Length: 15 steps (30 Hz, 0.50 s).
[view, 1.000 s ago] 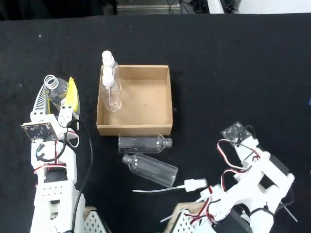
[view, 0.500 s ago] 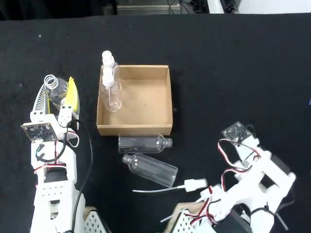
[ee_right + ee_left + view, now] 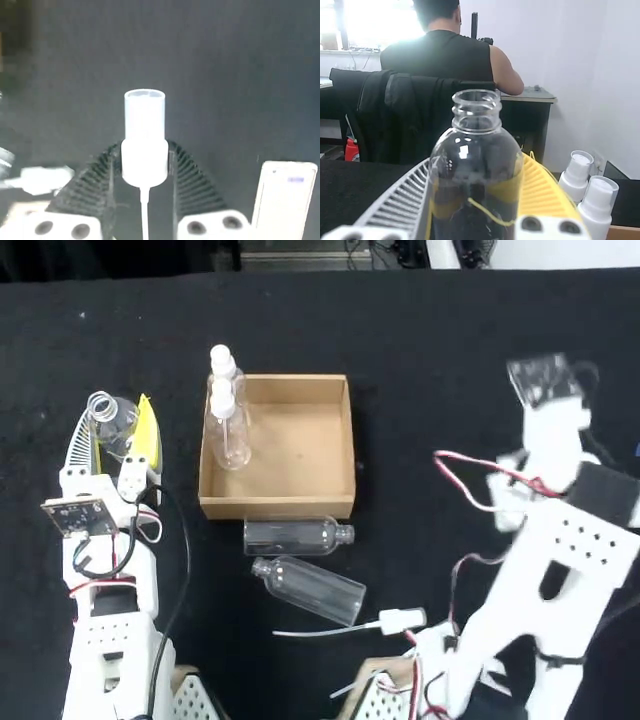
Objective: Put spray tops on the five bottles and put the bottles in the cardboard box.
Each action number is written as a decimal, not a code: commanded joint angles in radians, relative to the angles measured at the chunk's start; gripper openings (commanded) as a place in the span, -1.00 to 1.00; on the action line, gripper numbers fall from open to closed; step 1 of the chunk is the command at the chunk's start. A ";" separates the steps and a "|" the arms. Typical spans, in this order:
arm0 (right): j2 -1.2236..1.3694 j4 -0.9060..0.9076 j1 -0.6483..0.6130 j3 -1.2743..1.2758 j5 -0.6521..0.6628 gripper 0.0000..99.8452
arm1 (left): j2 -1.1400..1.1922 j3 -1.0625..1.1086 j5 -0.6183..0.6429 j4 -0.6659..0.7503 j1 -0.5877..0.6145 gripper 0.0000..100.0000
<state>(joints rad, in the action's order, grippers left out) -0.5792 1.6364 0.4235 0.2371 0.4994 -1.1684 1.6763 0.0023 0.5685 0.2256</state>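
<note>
Left arm (image 3: pixel 100 580) forward, fingers (image 3: pixel 148 435) clamping bottle (image 3: pixel 475 165); right arm (image 3: pixel 555 540) raised, fingers (image 3: pixel 192 175) pinching spray top (image 3: pixel 145 140).

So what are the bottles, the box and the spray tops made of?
The bottles are probably clear glossy plastic: you see straight through them and they catch highlights. The box seems brown cardboard, matte, with thin raw edges. The spray tops are likely smooth white plastic, slightly translucent.

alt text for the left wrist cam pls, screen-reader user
The left claw grips an upright clear bottle with no spray top, between a white finger and a yellow finger. Beside it stand two white spray tops.
</note>
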 commanded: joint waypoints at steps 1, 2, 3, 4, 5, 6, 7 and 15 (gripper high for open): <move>-0.038 0.068 -0.210 -0.260 -0.230 -0.98 | -0.017 0.021 0.011 0.026 -0.015 -0.88; -0.038 0.068 -0.262 -0.298 -0.278 -0.98 | -0.017 0.021 0.011 0.026 -0.015 -0.88; -0.036 0.066 -0.313 -0.335 -0.316 -0.98 | -0.017 0.021 0.011 0.026 -0.013 -0.88; -0.033 0.063 -0.361 -0.366 -0.351 -0.98 | -0.017 0.021 0.011 0.028 -0.015 -0.88; -0.031 0.046 -0.405 -0.387 -0.381 -0.98 | -0.017 0.021 0.011 0.029 -0.016 -0.88; -0.031 0.028 -0.445 -0.407 -0.404 -0.98 | -0.017 0.021 0.011 0.029 -0.022 -0.88; -0.031 0.006 -0.482 -0.429 -0.427 -0.98 | -0.017 0.021 0.011 0.028 -0.033 -0.88; -0.033 -0.261 -0.663 -0.545 -0.545 -0.98 | -0.017 0.021 0.011 0.025 -0.099 -0.88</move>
<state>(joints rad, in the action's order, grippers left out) -0.5808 1.4845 -0.1811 -0.2401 -0.0115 -1.1684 1.6763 0.0023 0.5685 0.1642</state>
